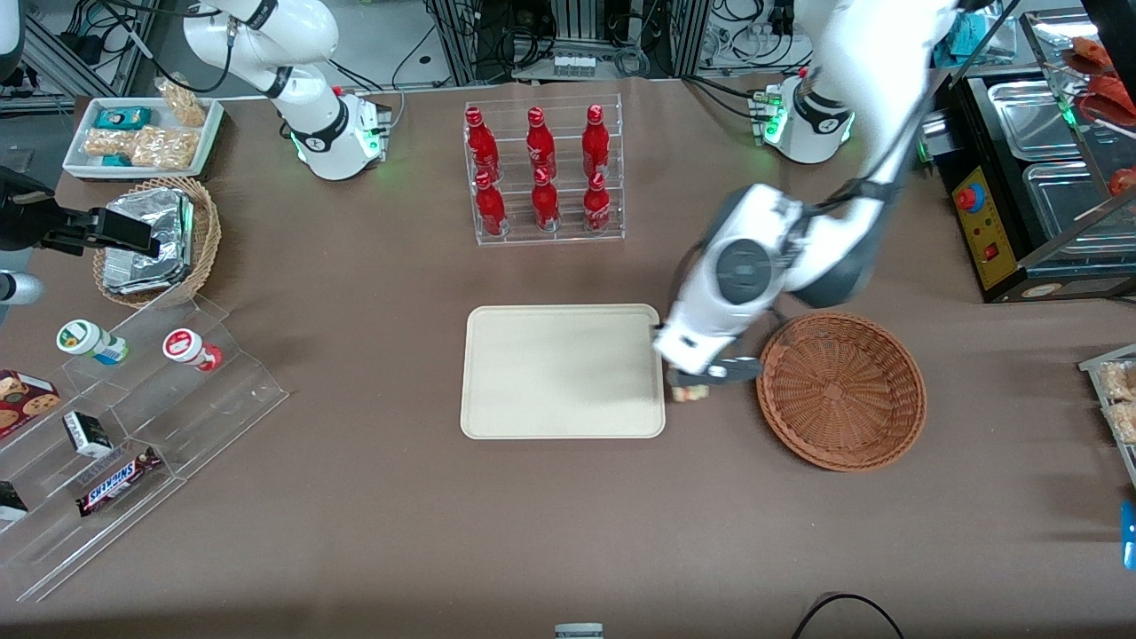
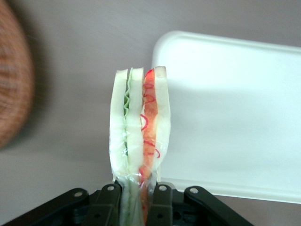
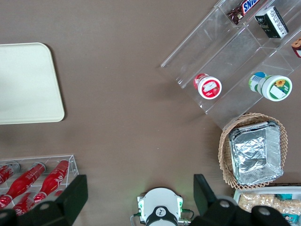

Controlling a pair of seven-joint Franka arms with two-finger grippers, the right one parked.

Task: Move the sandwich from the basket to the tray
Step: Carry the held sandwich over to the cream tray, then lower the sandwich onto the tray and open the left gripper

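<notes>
My gripper (image 1: 694,383) hangs above the table between the cream-beige tray (image 1: 563,370) and the reddish-brown basket (image 1: 840,389), close to the tray's edge. It is shut on the sandwich (image 2: 137,127), a wedge of pale bread in clear wrap with a red-orange filling stripe and a green one. The black fingers (image 2: 106,203) pinch the wrap at the wedge's base. In the front view only a small piece of the sandwich (image 1: 691,392) shows under the arm's wrist. The basket (image 2: 13,80) holds nothing, and the tray (image 2: 235,113) is bare.
A clear rack of red bottles (image 1: 541,173) stands farther from the front camera than the tray. Toward the parked arm's end are a tan basket of foil packets (image 1: 153,240), a white snack tray (image 1: 142,133) and a clear stepped stand (image 1: 133,417) with cups and a candy bar.
</notes>
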